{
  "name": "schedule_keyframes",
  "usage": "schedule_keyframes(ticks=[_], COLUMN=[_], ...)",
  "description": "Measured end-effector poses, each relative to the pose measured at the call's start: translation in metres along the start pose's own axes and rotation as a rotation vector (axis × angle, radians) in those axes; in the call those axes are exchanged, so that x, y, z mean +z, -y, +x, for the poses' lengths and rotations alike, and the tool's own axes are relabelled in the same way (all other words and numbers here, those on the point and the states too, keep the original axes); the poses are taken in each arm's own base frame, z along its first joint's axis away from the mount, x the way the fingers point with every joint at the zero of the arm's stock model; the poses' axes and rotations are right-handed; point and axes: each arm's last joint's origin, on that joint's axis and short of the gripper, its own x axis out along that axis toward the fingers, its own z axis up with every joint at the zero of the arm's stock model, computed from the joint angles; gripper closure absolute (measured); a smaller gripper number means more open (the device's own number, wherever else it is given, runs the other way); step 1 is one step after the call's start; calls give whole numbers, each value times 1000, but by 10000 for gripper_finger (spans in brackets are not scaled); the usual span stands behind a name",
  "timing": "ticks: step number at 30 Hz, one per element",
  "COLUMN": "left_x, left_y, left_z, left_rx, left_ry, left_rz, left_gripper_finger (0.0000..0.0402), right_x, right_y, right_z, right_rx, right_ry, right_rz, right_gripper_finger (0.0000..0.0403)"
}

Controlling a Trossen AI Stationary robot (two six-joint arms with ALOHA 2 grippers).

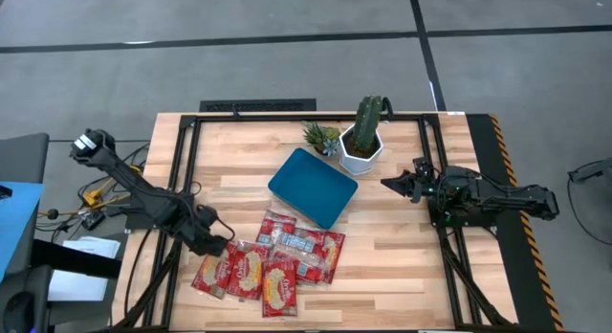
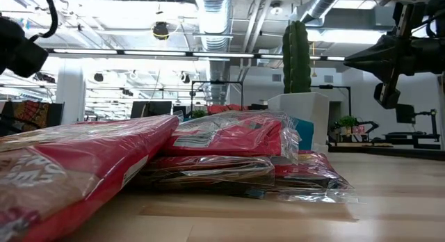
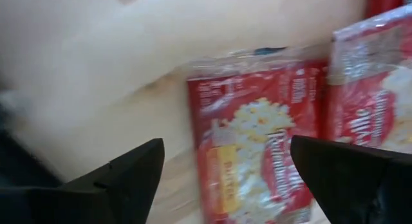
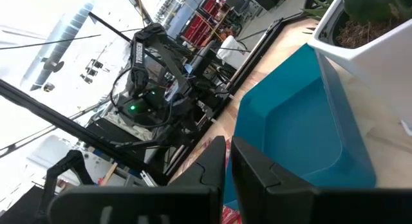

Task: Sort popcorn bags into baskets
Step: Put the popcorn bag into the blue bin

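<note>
The bags are seen from above as a loose, overlapping pile of red packets on the table, just in front of the tray; how many there are cannot be counted because of the overlap. The tray lies bare and skewed near the table's middle, with no packet in it. In the low view only a sliver of it is made out behind the pile, most of it being hidden by the packets.

The left gripper is held at the pile's left edge. In its wrist view the fingers are spread wide, and a bag is seen between and beyond them, blurred and cut off at the frame's edges; nothing is grasped, and whether the tips touch the packet cannot be told.

The right gripper is held above the table beside the cactus pot, well apart from the pile. In its wrist view the fingers are nearly closed on nothing, with only a thin slit between them, and the tray is seen past them, partly cut off.
</note>
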Motion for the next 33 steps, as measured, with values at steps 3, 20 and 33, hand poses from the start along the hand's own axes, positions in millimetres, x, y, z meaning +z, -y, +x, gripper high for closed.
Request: schedule_keyframes(ticks=[3, 20, 33], left_x=[-3, -19, -19], left_y=[-2, 4, 10], left_z=[8, 66, 77], left_rx=[-46, 0, -36], left_ry=[7, -132, -135], left_rz=[-14, 16, 29], left_gripper_finger=[81, 166, 396], right_x=[0, 0, 0], right_y=[0, 0, 0], right_z=[0, 0, 0], right_rx=[0, 2, 1], right_ry=[0, 1, 4], right_rz=[0, 10, 7], right_gripper_finger=[351, 351, 351])
